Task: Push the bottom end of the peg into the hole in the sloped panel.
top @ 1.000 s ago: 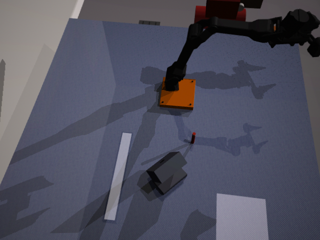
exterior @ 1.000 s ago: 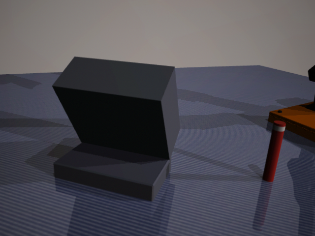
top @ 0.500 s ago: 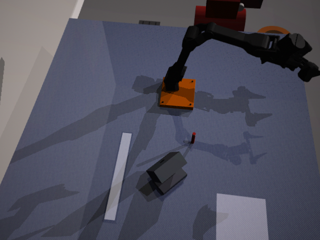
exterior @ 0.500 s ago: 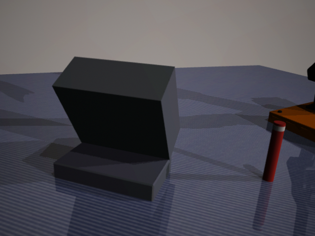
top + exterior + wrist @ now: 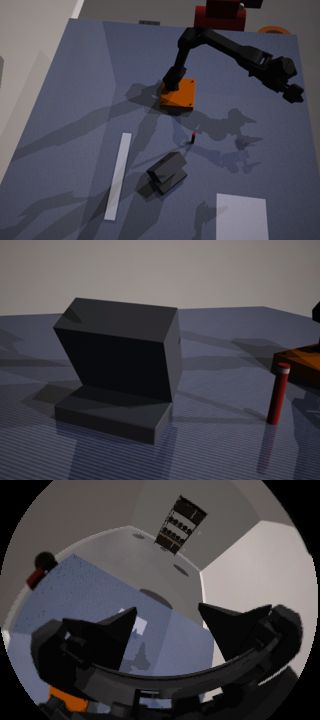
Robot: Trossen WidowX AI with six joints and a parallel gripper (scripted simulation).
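Between the orange base plate (image 5: pixel 184 96) (image 5: pixel 302 361) (image 5: pixel 67 699) and the sloped panel block (image 5: pixel 169 165) (image 5: pixel 124 320), the red cylindrical peg (image 5: pixel 193 138) (image 5: pixel 277 397) stands upright. We should centre the wide-open, empty jaws (image 5: pixel 293 93) over it before descending.

In the top view, the peg (image 5: pixel 193 139) (image 5: pixel 277 398) stands on the table (image 5: pixel 77 64) (image 5: pixel 219 457) (image 5: pixel 55 597). From it, the base plate (image 5: pixel 189 99) (image 5: pixel 297 359) (image 5: pixel 70 701) lies at 11 o'clock, the panel (image 5: pixel 169 165) (image 5: pixel 113 362) at 7. From the panel, 1 strip (image 5: pixel 118 173) lies at 9 o'clock, 1 rectangle (image 5: pixel 241 217) (image 5: pixel 140 626) at 4.
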